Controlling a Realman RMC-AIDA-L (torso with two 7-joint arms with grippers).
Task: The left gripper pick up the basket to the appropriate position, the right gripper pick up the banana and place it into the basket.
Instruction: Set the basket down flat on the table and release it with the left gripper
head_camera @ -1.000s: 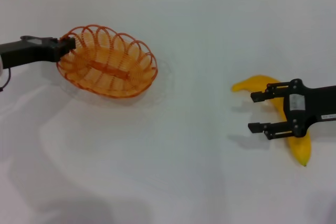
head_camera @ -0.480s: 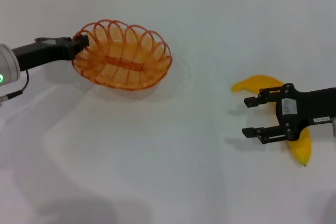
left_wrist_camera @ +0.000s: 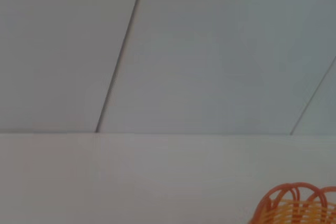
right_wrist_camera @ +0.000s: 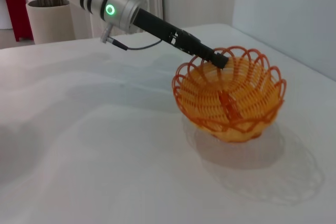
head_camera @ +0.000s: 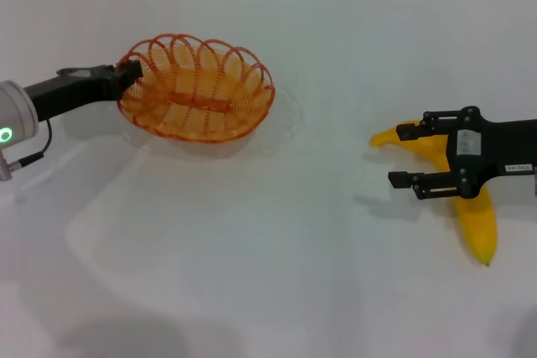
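The left gripper, jaws clamped on the rim, holds the empty orange wire basket off the table, while the right gripper hovers, jaws spread, over the banana.

Left gripper clamped tight, right gripper spread wide

Lighting: bright and even on my feeds, soft and diffuse from overhead. White table near washed out, no hard glare.
Shadows: faint grey; I see one under the basket, wire loops traced on the surface; a pale patch beside the right gripper.
Focus: head view slightly soft; left wrist view hazy, low contrast. I note no edge distortion.
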